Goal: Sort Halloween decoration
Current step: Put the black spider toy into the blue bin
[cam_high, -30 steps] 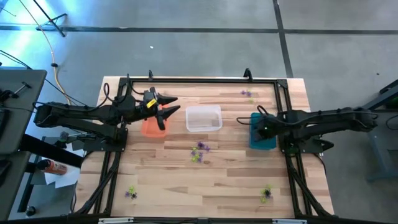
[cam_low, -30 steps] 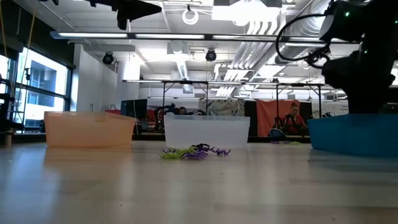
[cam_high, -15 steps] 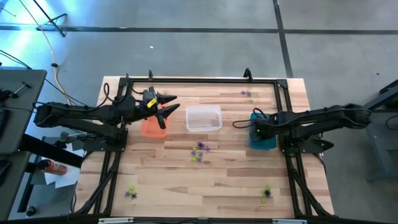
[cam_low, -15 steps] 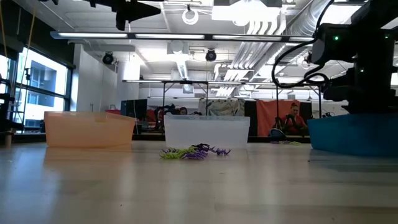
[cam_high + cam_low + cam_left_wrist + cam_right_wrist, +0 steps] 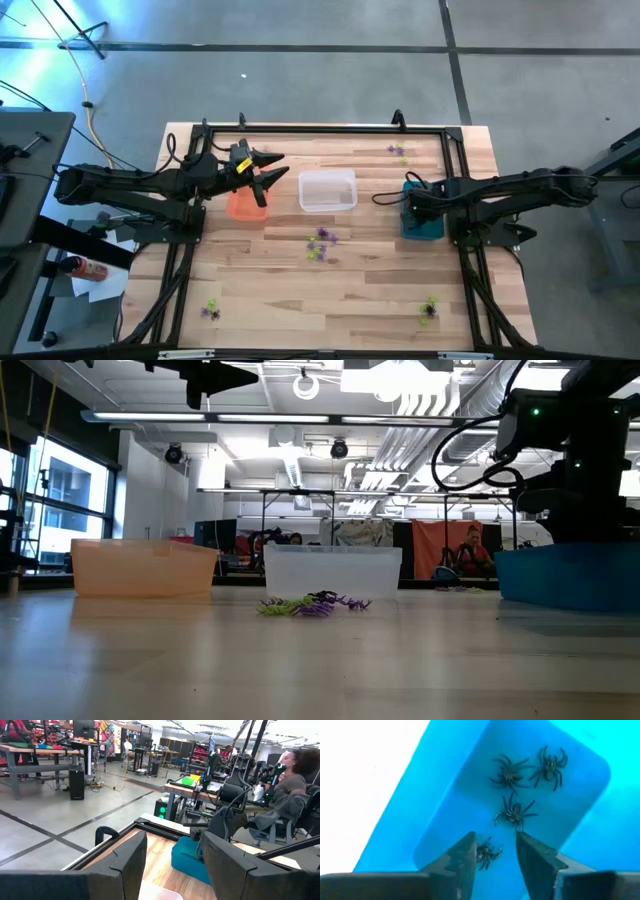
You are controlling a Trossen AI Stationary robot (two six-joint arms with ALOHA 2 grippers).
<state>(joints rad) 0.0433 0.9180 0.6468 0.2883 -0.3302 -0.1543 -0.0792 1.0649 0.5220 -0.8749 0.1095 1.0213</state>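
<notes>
Black spiders [image 5: 514, 812] are seen lying loose on the floor of the teal bin [image 5: 420, 222] near the desk's right edge, which appears to be where that colour is collected. The right gripper [image 5: 494, 851] is held just above them with its fingers parted and nothing between them, so a drop appears complete. The left gripper [image 5: 268, 170] is held open and empty over the orange bin [image 5: 240, 205]. Purple and yellow-green trinkets [image 5: 319, 243] remain mid-desk, with others near the front and far edges.

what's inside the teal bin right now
Four black spiders lie on the floor of the teal bin, seen between the right gripper fingers. The nearest one is partly covered by a finger.
</notes>
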